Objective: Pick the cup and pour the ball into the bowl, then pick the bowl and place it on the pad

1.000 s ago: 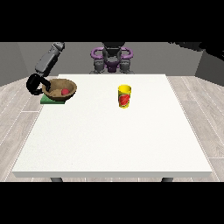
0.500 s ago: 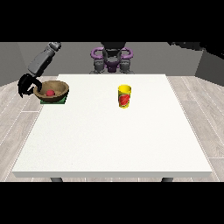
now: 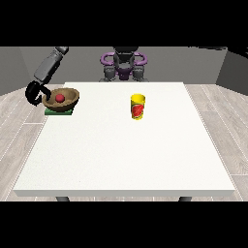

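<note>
Brown wooden bowl (image 3: 61,100) holding red ball (image 3: 59,98) is held tilted just over green pad (image 3: 58,111), surface's left-far corner | hand at view's left (image 3: 35,93) curled at rim, holding bowl | release advice: withdraw sideways without nudging bowl

The white table (image 3: 121,150) bears a green pad (image 3: 58,112) just beside the hand (image 3: 35,93), and a yellow cup (image 3: 138,106) well apart from it.

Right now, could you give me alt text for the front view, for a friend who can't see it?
A brown bowl holding a red ball is held tilted over a green pad at the far left corner of a white table, with a black robot hand holding it. A yellow cup stands upright near the middle.
</note>
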